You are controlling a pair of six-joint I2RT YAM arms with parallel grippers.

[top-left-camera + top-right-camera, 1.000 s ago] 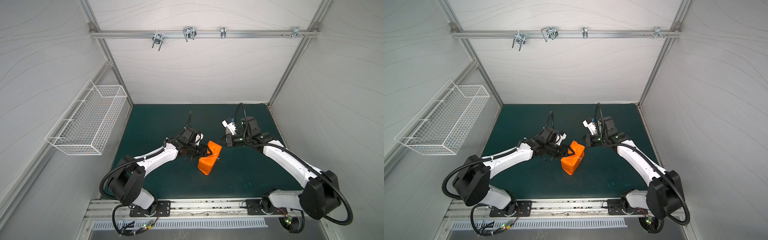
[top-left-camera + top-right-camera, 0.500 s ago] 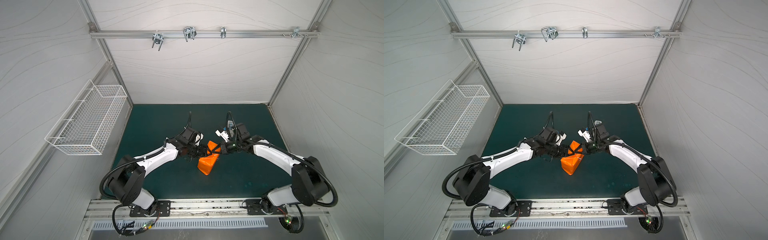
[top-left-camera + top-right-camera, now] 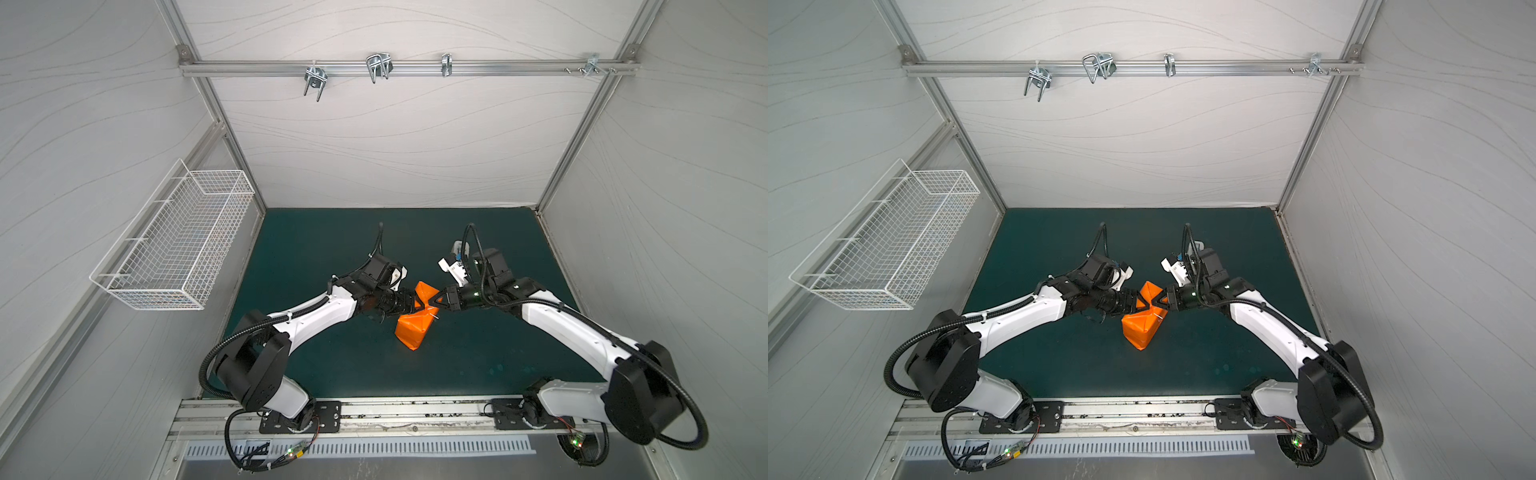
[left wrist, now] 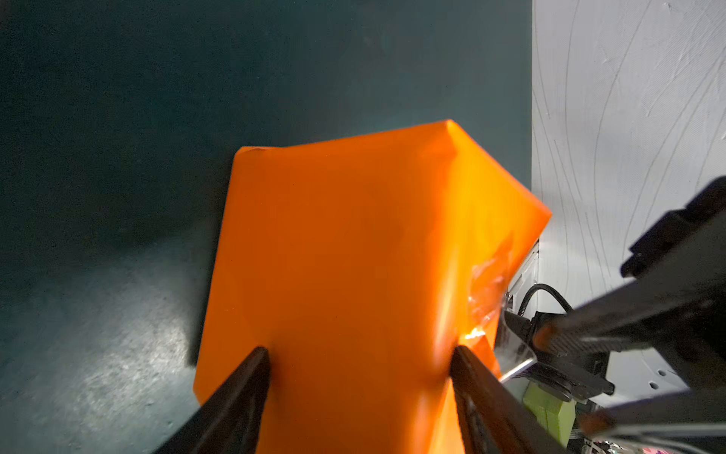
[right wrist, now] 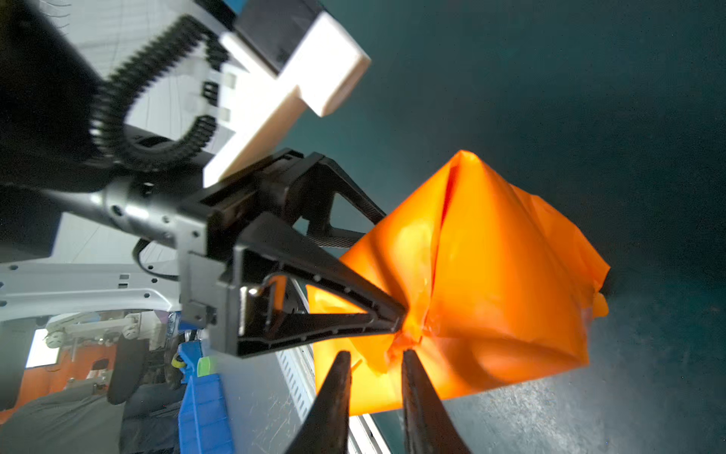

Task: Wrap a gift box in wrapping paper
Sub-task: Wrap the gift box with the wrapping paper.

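The orange wrapping paper point(image 3: 411, 332) point(image 3: 1140, 330) is folded round a boxy parcel on the green mat; the gift box itself is hidden inside it. My left gripper point(image 3: 419, 305) point(image 4: 359, 351) comes in from the left and is shut on the parcel, one finger pressed on each side. My right gripper point(image 3: 435, 302) point(image 5: 375, 353) meets it from the right, its jaws a little apart at a crumpled paper corner point(image 5: 404, 338), with nothing pinched between them. A shiny strip of clear tape point(image 4: 487, 291) lies on the paper near that corner.
A white wire basket point(image 3: 174, 249) hangs on the left wall. The green mat point(image 3: 332, 241) runs back to the white rear wall. A metal rail point(image 3: 395, 411) with both arm bases lines the front edge. Hooks hang from an overhead bar point(image 3: 378, 68).
The right arm has swung in from the right to the parcel's near corner, and its shut jaws have parted slightly. The left arm and the parcel have stayed put.
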